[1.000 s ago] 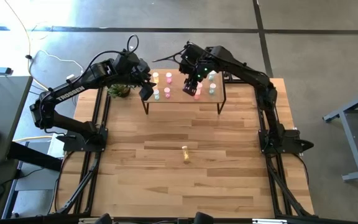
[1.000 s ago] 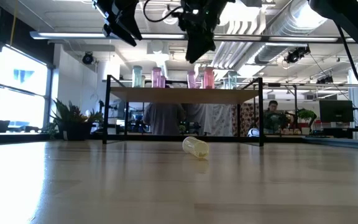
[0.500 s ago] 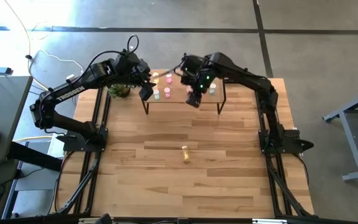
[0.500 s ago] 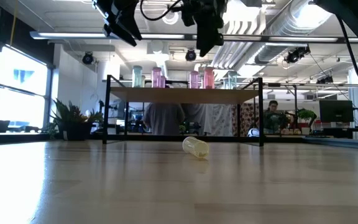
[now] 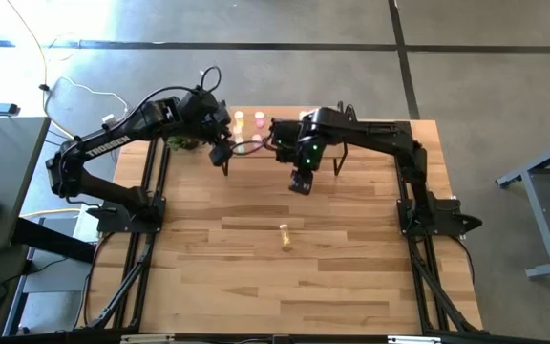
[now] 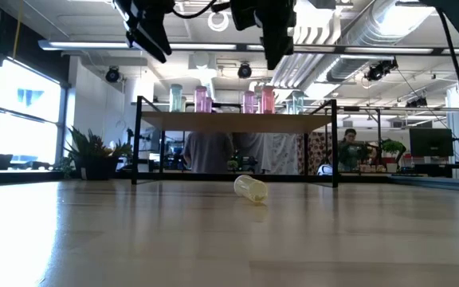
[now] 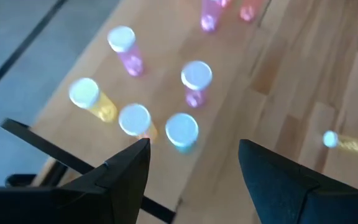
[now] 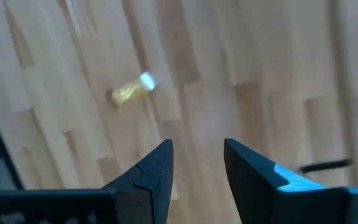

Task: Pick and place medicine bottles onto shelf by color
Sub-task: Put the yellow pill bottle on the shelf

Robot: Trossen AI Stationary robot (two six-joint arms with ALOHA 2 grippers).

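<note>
One Yellow Bottle Lies Alone on the Tabletop

One yellow bottle lies on its side on the wooden tabletop, well apart from the shelf at the far edge. On the shelf stand the other bottles: pink ones, pale teal ones and yellow ones, all upright.

The right end effector hangs above the tabletop just in front of the shelf, its fingers apart and empty, with the fallen bottle ahead of it. The left end effector hovers over the shelf's left end, fingers spread wide, holding nothing.
</note>
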